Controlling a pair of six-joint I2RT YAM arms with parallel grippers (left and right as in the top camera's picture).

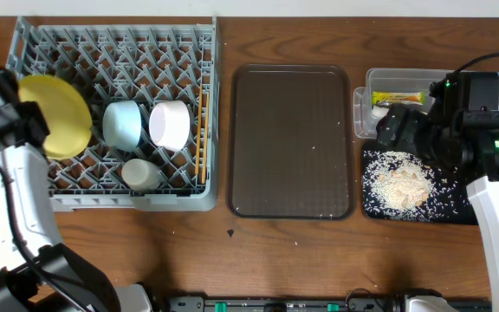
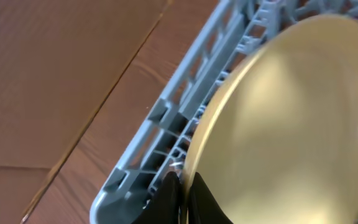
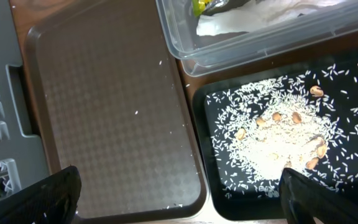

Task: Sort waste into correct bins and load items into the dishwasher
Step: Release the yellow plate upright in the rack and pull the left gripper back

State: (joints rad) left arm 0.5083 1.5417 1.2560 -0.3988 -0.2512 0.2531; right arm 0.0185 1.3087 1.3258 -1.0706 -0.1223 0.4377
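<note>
Dark fingers of the left pincer [image 2: 181, 201] are closed on the lower rim of the yellow plate [image 2: 291, 118]. This plate stands tilted on its edge at the left side of the dish rack [image 2: 160, 118], and its face rises away from the pincer. It probably rests between pegs, but the contact is hidden. The blue bowl [image 1: 122, 124] is near and the worktop [image 2: 55, 93] lies just outside. The right pincer [image 3: 179, 198], wide open and empty, hangs well apart, near the black tray [image 3: 197, 143].

A round yellow plate [image 1: 55, 115], light blue bowl [image 1: 122, 124], white bowl [image 1: 170, 124] and wooden chopsticks [image 1: 201, 143] stand in the grey pegged rack [image 1: 111, 39]; wrapper [image 1: 398, 97] in clear tub [image 1: 405, 74], rice [image 1: 401, 182] on black tray [image 1: 372, 206].
</note>
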